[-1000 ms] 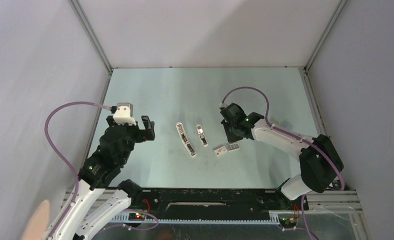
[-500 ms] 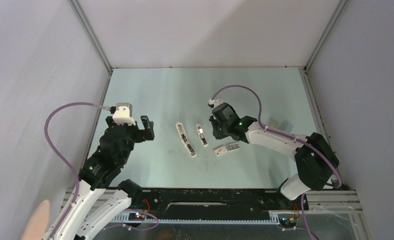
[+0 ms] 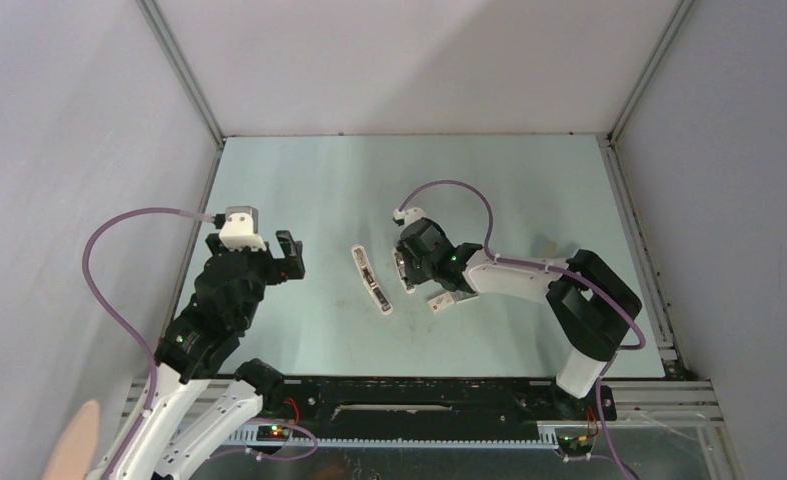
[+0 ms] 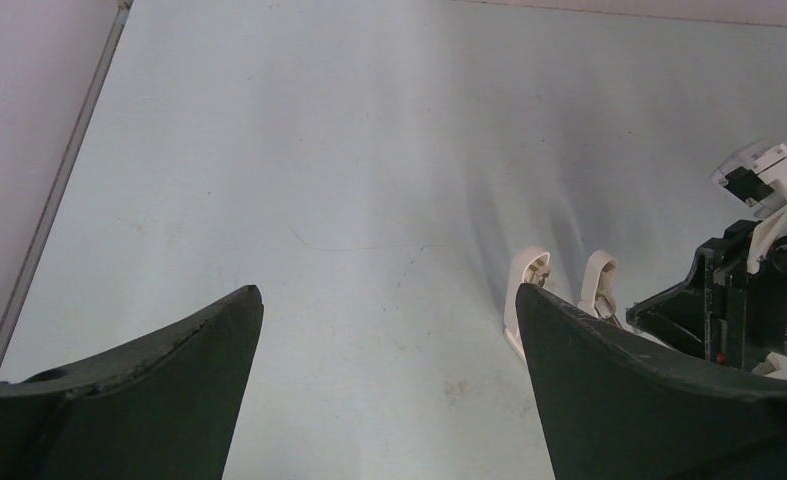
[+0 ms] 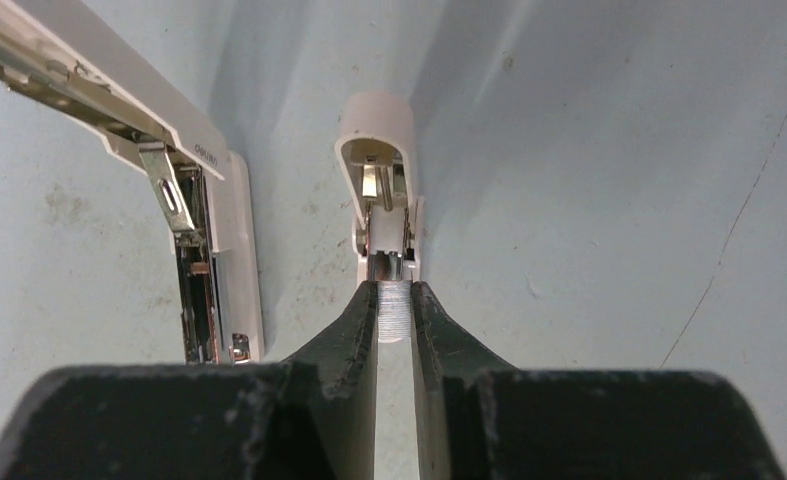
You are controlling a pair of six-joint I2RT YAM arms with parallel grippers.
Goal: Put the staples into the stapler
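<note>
- Left of the white plastic stapler, the left end effector hangs released, empty.
- At the stapler's open channel, the right end effector clenches the grey metal strip of staples; next, seat it squarely in the channel.
- It has swung here from the small white box right of the stapler.

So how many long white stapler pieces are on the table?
2. The left stapler piece lies open on the table; the right stapler piece sits just ahead of the right gripper, which pinches a staple strip. None seems hidden.
</note>
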